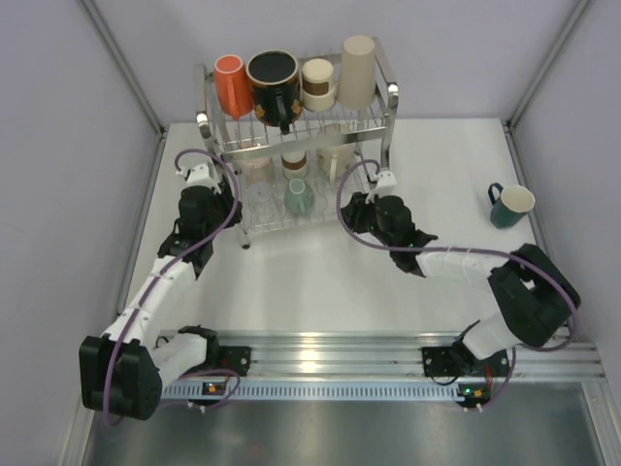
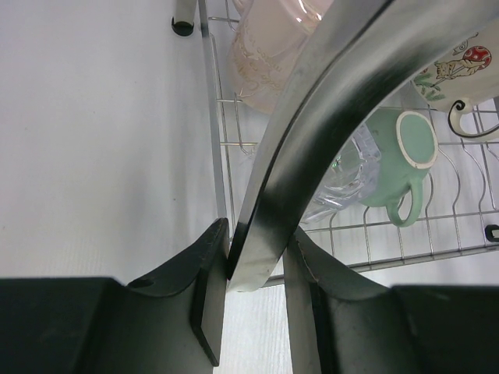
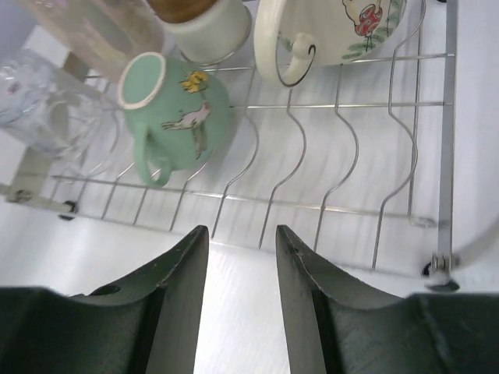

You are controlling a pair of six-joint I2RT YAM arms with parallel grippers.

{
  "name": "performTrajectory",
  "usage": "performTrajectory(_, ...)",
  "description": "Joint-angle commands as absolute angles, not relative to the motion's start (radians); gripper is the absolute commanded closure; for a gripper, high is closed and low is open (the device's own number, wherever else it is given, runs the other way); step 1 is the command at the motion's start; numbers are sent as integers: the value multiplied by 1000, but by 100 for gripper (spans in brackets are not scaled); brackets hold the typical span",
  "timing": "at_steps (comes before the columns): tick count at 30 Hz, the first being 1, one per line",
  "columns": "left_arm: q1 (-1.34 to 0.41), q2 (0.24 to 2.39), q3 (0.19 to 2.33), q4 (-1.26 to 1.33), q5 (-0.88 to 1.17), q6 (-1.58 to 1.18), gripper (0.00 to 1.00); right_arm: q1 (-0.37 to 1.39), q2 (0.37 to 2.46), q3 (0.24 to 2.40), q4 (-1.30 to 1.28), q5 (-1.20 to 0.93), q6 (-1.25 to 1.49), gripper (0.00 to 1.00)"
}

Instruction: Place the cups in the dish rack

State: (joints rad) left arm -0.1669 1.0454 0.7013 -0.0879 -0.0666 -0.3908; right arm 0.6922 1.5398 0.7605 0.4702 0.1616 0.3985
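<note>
The chrome dish rack (image 1: pixel 392 95) stands at the back of the table. Its top tier holds an orange cup (image 1: pixel 231 83), a black patterned mug (image 1: pixel 273 80), a brown-cream paper cup (image 1: pixel 317 83) and a tall beige cup (image 1: pixel 356 70). On the lower tier lie a green mug (image 3: pixel 183 117), a clear glass (image 3: pixel 39 101), a pink cup (image 2: pixel 269 54) and a white painted mug (image 3: pixel 335 23). My left gripper (image 2: pixel 257 265) is shut on the rack's front left steel post (image 2: pixel 312 148). My right gripper (image 3: pixel 242 241) is open and empty just in front of the lower tier's wavy wires (image 3: pixel 351 156). A teal mug (image 1: pixel 509 205) stands on the table at far right.
Grey walls close in the table on the left, right and back. The metal rail (image 1: pixel 330 354) with both arm bases runs along the near edge. The right arm's elbow (image 1: pixel 529 291) sits below the teal mug.
</note>
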Motion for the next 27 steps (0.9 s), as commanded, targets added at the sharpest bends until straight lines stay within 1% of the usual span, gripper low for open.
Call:
performTrajectory(1, -156, 1005, 698, -132, -40, -486, 100, 726, 1365, 657, 609, 135, 506, 59)
performTrajectory(4, -156, 982, 681, -135, -34, -505, 100, 738, 1273, 592, 568, 138, 561, 62)
performTrajectory(8, -158, 956, 669, -141, -11, -517, 100, 738, 1152, 555, 487, 182, 606, 71)
performTrajectory(9, -158, 947, 670, -147, -9, -518, 100, 738, 1134, 563, 410, 208, 621, 72)
performTrajectory(13, -158, 920, 684, -193, -5, -514, 100, 730, 1057, 592, 295, 354, 638, 71)
performTrajectory(15, -158, 907, 686, -212, -5, -515, 100, 701, 1032, 627, 252, 356, 637, 71)
performTrajectory(18, -158, 900, 684, -232, -9, -518, 100, 589, 997, 661, 212, 315, 649, 73)
performTrajectory(20, -158, 900, 678, -235, -5, -525, 100, 470, 1000, 678, 210, 238, 675, 75)
performTrajectory(21, -158, 899, 677, -232, -5, -529, 100, 425, 1015, 707, 216, 186, 687, 76)
performTrajectory(22, -158, 902, 673, -232, 35, -535, 100, 335, 1064, 733, 216, 78, 704, 77)
performTrajectory(23, -158, 903, 672, -233, 38, -540, 100, 298, 1096, 764, 180, 31, 707, 82)
performTrajectory(24, -158, 902, 667, -232, 40, -541, 100, 267, 1129, 835, 158, 6, 707, 85)
performTrajectory(25, -158, 902, 667, -232, 43, -540, 100, 227, 1188, 865, 150, -73, 707, 85)
performTrajectory(27, -158, 902, 664, -233, 37, -532, 100, 193, 1250, 937, 147, -148, 721, 92)
